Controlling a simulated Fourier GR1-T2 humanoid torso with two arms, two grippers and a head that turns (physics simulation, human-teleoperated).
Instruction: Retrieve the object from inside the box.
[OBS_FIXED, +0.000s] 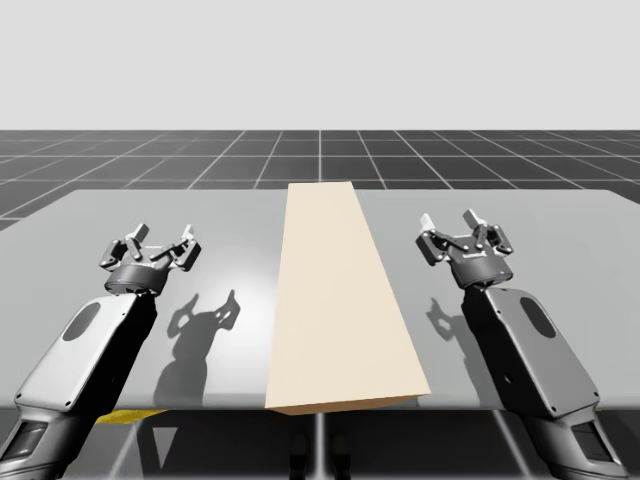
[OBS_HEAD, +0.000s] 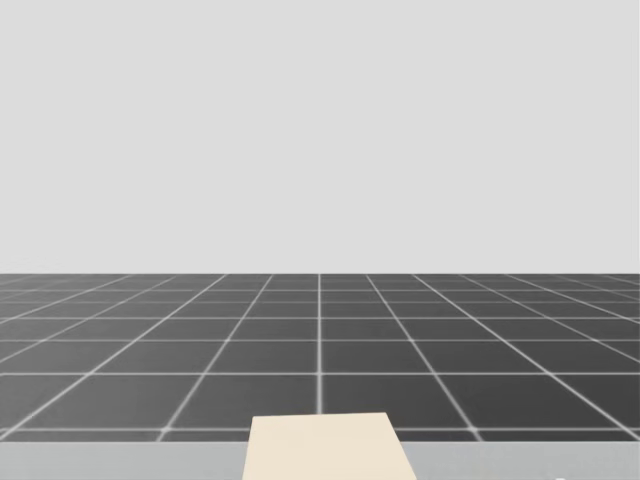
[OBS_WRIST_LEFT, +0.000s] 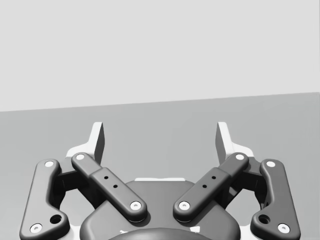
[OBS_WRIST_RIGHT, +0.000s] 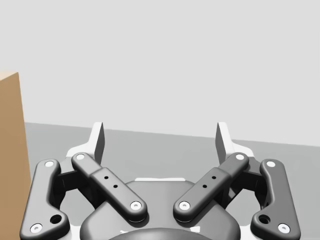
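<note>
Grey table (OBS_FIXED: 520, 215) spans the high view, with dark gridded floor (OBS_FIXED: 200, 160) behind it.

A long, pale beige box (OBS_FIXED: 335, 300) lies along the middle of the table, running from the near edge to the far edge. Its near end slightly overhangs the edge. The top face is flat and closed, so whatever it holds is hidden and I cannot tell where that lies within. In the head view the box's far end (OBS_HEAD: 325, 448) sits low and centred, with a strip of table (OBS_HEAD: 120, 460) on either side. In the right wrist view one brown side of the box (OBS_WRIST_RIGHT: 10, 150) stands beside the gripper, off to its left, apart from the fingers.

Left arm (OBS_FIXED: 85, 350) comes in over the near left edge and right arm (OBS_FIXED: 525, 345) over the near right. Each is well apart from the box, one on either side.

Left gripper (OBS_FIXED: 163, 236) hangs above bare table, casting a shadow toward the box. Fingers are released and spread wide, with nothing between them (OBS_WRIST_LEFT: 160, 137).

Right gripper (OBS_FIXED: 449, 222) mirrors it: fingers released and spread wide, gap empty (OBS_WRIST_RIGHT: 160, 137).

A small yellow sliver (OBS_FIXED: 128, 415) shows at the near table edge, under the left arm. I cannot tell what it is.
</note>
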